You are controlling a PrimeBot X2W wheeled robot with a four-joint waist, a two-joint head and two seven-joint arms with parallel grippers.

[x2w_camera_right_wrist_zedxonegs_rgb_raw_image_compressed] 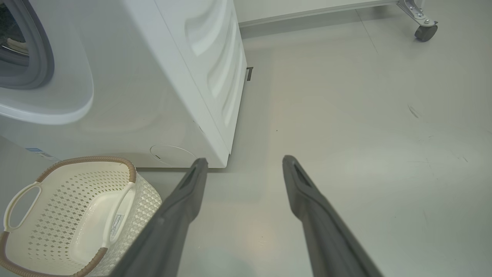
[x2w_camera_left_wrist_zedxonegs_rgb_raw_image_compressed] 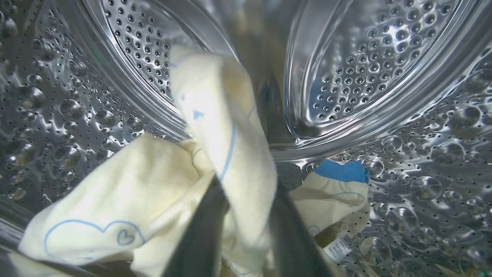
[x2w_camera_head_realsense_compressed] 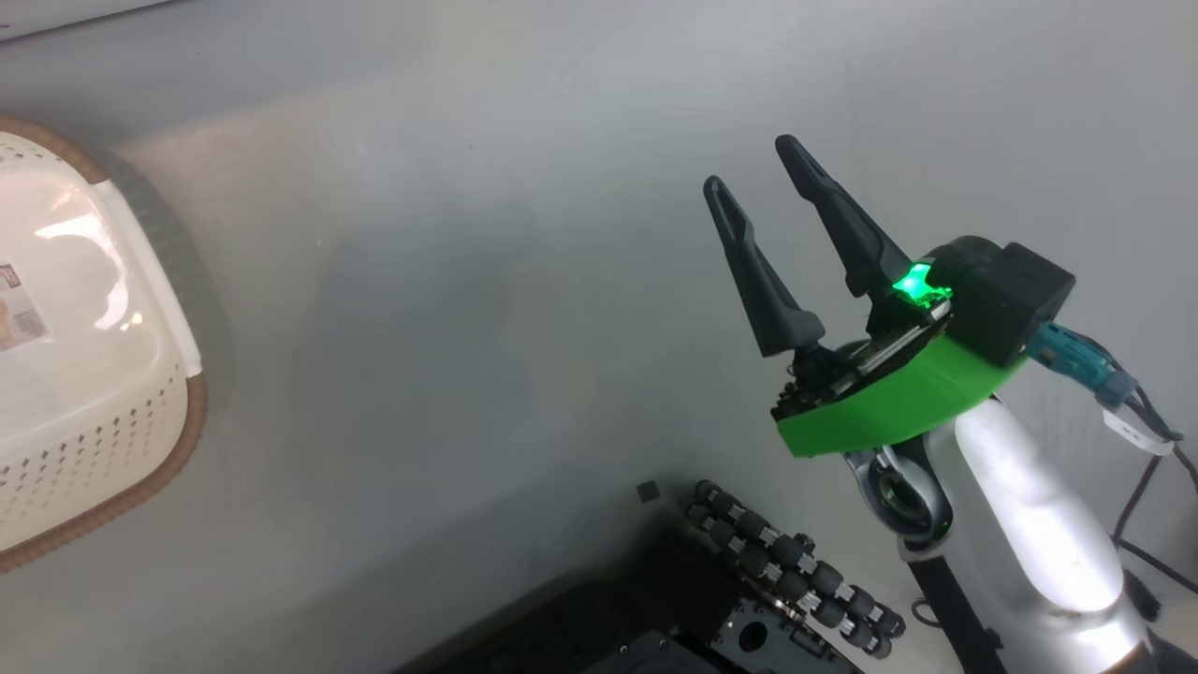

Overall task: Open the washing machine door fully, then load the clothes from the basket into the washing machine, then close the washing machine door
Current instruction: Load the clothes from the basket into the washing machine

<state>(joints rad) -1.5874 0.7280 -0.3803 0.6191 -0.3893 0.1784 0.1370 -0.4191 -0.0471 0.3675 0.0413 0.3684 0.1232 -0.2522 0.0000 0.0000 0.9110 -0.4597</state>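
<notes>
My left gripper (x2w_camera_left_wrist_zedxonegs_rgb_raw_image_compressed: 246, 182) is deep inside the washing machine's perforated steel drum (x2w_camera_left_wrist_zedxonegs_rgb_raw_image_compressed: 365, 57). A pale yellow garment (x2w_camera_left_wrist_zedxonegs_rgb_raw_image_compressed: 215, 115) of the clothes, printed with blue outlines, stands up between its two dark fingers, which sit slightly apart; I cannot tell whether they still pinch it. Another garment with blue trim (x2w_camera_left_wrist_zedxonegs_rgb_raw_image_compressed: 334, 192) lies on the drum floor to the right. My right gripper (x2w_camera_head_realsense_compressed: 751, 161) (x2w_camera_right_wrist_zedxonegs_rgb_raw_image_compressed: 245, 160) hangs open over the floor, holding nothing. The basket (x2w_camera_head_realsense_compressed: 192, 412) (x2w_camera_right_wrist_zedxonegs_rgb_raw_image_compressed: 88, 158) sits in front of the white washing machine (x2w_camera_right_wrist_zedxonegs_rgb_raw_image_compressed: 173, 96), its inside bare. The washing machine door is out of view.
The grey gasket (x2w_camera_right_wrist_zedxonegs_rgb_raw_image_compressed: 42, 57) rings the machine's opening at the upper left. A caster wheel (x2w_camera_right_wrist_zedxonegs_rgb_raw_image_compressed: 424, 32) of a frame stands at the far right. My dark base (x2w_camera_head_realsense_compressed: 749, 599) lies below the right arm. Bare grey floor spreads right of the machine.
</notes>
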